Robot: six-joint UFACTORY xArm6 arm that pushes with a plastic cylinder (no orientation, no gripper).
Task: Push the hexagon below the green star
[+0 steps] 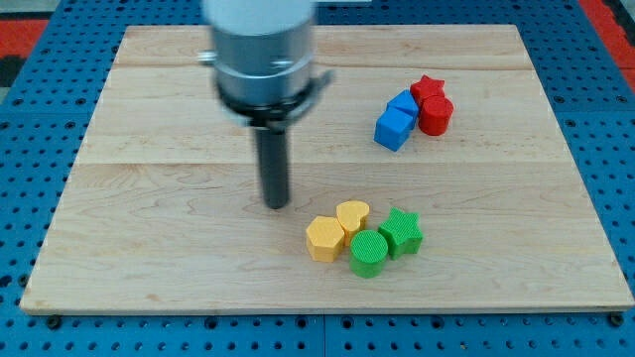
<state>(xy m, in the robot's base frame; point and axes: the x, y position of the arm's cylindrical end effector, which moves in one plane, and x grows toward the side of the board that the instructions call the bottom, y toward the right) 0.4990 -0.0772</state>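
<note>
my tip (277, 204) near yellow hexagon (324, 238); apart

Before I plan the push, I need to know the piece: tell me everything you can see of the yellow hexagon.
The yellow hexagon is a small flat-topped six-sided block, matte like plastic, lying flat on the wooden board at the view's lower middle. Its right side touches the yellow heart and seems to meet the green cylinder. The green star sits farther right. My tip stands apart, up and to its left.
</note>
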